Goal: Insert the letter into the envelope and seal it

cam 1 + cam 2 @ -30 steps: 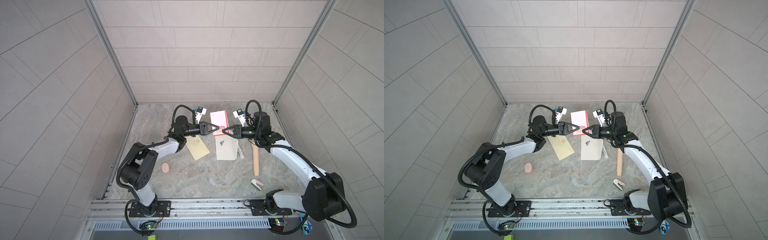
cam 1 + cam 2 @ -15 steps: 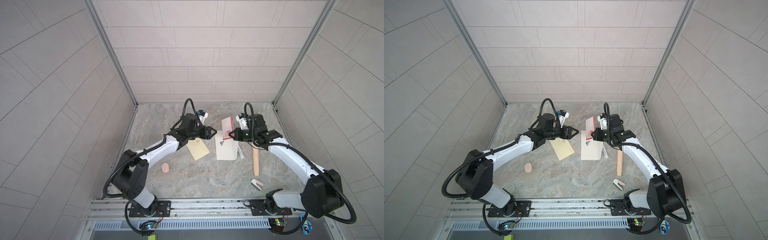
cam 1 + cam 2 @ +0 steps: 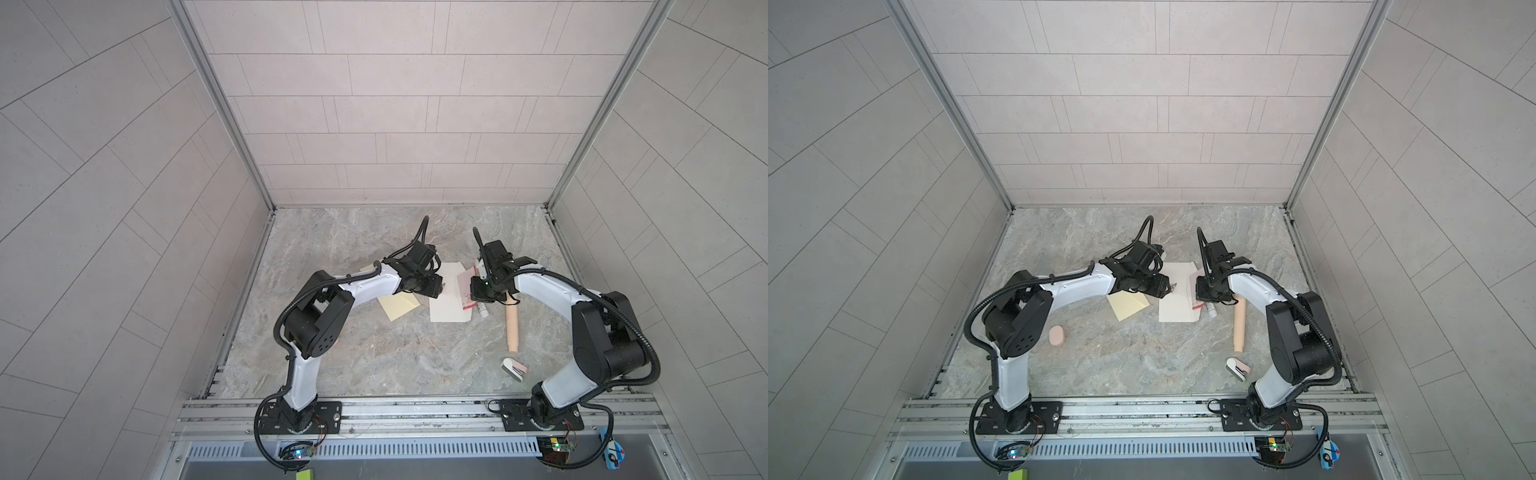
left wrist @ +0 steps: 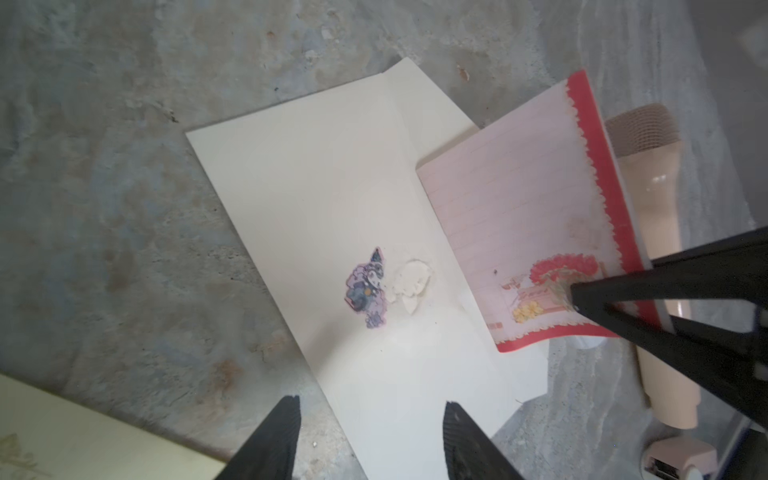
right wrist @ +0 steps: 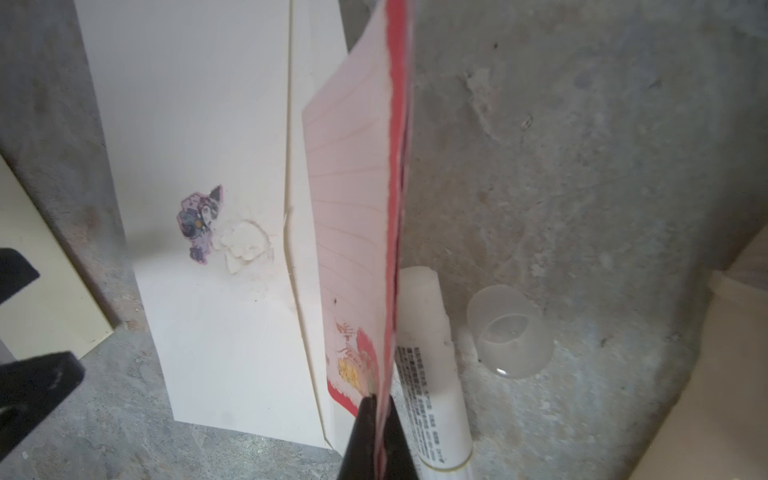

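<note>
1. While its jaws are pinched fully together, the right gripper (image 5: 377, 401) grips one printed corner of the letter (image 5: 349, 174). The letter is a pink lined sheet with a red scalloped border, and the gripper holds it up on edge off the table (image 3: 374, 353).
2. Seen from the left wrist, the letter (image 4: 511, 199) hangs tilted above the flap side of the envelope (image 4: 324, 187). Whether its lower edge touches the envelope I cannot tell.
3. The left gripper (image 4: 372, 409) stands partly open, jaws clearly apart, with nothing between them. It hovers over the envelope's edge, and contact with the paper cannot be made out.
4. In both top views the envelope (image 3: 449, 307) lies flat on the table between the two arms, its flap opened out. It bears a small purple sticker (image 4: 368, 289) beside a torn white patch (image 4: 409, 280).
5. A sheet of pale yellow paper (image 3: 399, 307) lies near the envelope on the left, partly covered by the left arm and cut off in both wrist views.
6. A glue stick (image 5: 428, 374) lies just beside the envelope, partly hidden behind the letter, with its clear cap (image 5: 509, 332) near it.
7. A tan cylinder (image 3: 512, 328) lies beyond the glue stick; the right gripper covers part of it in the left wrist view.
8. In the top views the tips of both grippers are too small to make out.
</note>
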